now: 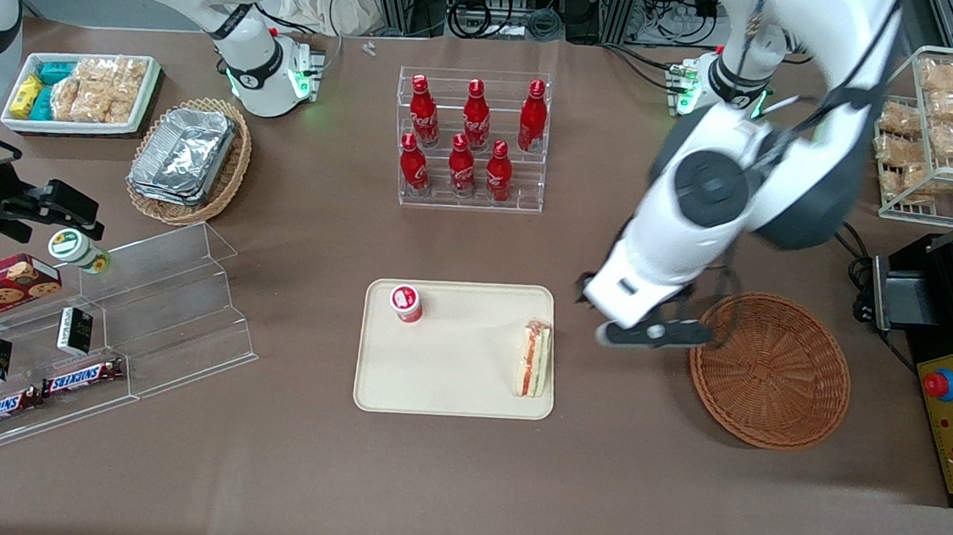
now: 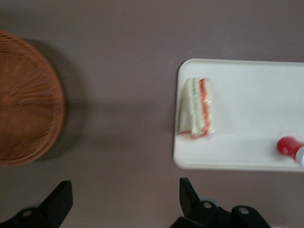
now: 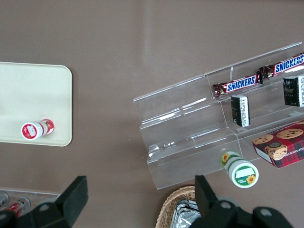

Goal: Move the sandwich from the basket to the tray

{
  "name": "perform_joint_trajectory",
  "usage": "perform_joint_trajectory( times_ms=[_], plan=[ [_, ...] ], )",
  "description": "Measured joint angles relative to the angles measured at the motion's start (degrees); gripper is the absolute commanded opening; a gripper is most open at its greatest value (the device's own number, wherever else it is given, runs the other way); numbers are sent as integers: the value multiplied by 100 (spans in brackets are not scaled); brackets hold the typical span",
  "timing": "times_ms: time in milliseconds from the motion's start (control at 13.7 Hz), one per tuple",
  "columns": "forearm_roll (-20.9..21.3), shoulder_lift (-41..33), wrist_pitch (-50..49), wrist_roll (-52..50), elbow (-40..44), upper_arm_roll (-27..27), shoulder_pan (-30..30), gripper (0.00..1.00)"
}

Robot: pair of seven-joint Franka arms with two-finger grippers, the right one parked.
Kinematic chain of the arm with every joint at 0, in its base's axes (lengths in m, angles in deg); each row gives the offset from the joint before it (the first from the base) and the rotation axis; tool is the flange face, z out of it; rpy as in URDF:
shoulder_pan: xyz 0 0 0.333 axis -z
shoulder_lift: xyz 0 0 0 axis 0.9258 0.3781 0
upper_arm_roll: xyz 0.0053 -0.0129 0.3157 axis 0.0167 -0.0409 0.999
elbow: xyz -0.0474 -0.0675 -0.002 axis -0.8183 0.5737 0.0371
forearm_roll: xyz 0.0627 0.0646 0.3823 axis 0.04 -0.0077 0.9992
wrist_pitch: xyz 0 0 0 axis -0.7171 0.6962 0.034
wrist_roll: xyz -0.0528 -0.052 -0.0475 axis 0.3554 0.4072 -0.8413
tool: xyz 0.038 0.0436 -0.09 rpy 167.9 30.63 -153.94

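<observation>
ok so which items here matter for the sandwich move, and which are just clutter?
Job:
sandwich, lying on the tray
tray
basket, nothing in it
gripper, jaws open, above the table between basket and tray

Clutter:
red-capped cup on the tray
cola bottles
Snickers bars
foil trays

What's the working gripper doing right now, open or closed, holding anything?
Gripper: open and empty, above the table between the basket and the tray; the sandwich lies on the tray.

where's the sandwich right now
The sandwich lies on the tray, at the tray's edge nearest the basket; the open gripper hangs above bare table between tray and basket.
</observation>
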Motion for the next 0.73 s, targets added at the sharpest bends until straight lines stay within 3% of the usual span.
perform_joint_trajectory(
  times_ms=[512, 732],
  plan=[
    [-172, -1182, -1773, 1912, -52, 64, -1672, 100],
    [-176, -1675, -2108, 2544, -257, 125, -2111, 100]
  ],
)
